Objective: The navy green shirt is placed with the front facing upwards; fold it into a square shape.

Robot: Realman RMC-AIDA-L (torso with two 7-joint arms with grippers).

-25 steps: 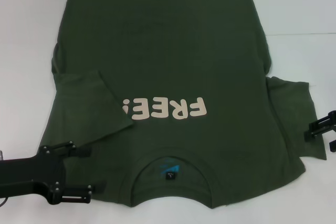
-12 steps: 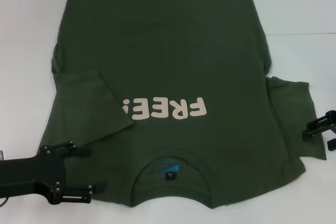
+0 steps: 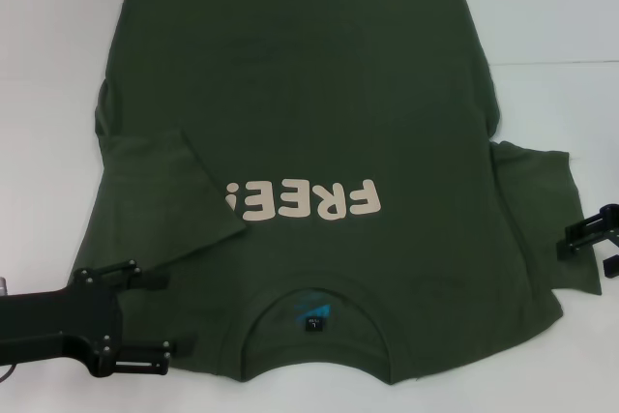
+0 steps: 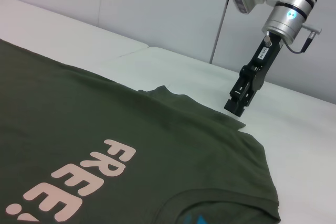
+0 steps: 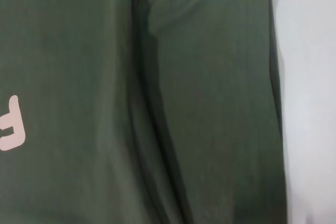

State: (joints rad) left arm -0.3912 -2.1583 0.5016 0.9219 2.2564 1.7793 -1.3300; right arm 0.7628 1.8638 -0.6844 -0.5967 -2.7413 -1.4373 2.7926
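- Head view: the navy green shirt (image 3: 309, 142) lies front up on the white counter (image 3: 551, 26), filling the centre of the view. Its collar (image 3: 314, 321) is at 6 o'clock, nearest the robot, and its hem at 12 o'clock. The cream "FREE!" print (image 3: 302, 202) sits just beyond the collar.
- Sleeves: the sleeve on the robot's left (image 3: 169, 200), at 8 o'clock, is already folded inward over the chest, its edge touching the end of the print. The sleeve on the robot's right (image 3: 542, 220), at 3 to 4 o'clock, lies flat and spread on the counter.
- Left gripper (image 3: 179, 314): at 7 o'clock, beside the collar and over the shirt's near left corner. Its fingers are apart and hold nothing.
- Right gripper (image 3: 592, 239): at 4 o'clock, at the outer edge of the spread sleeve. The left wrist view shows it poised above the sleeve edge; whether its fingers are apart or together cannot be told.
- Step in hand, as a judgement: fold the right sleeve inward to match the left.
- Procedure: pinch the sleeve at its outer hem, taking both cloth layers. Lift only enough to clear the body. Carry it toward 9 o'clock along a line level with the print. Lay it flat so the new edge runs straight from collar side to hem.
- Caution: a grasp that catches the body cloth would drag the shirt and skew the left fold.
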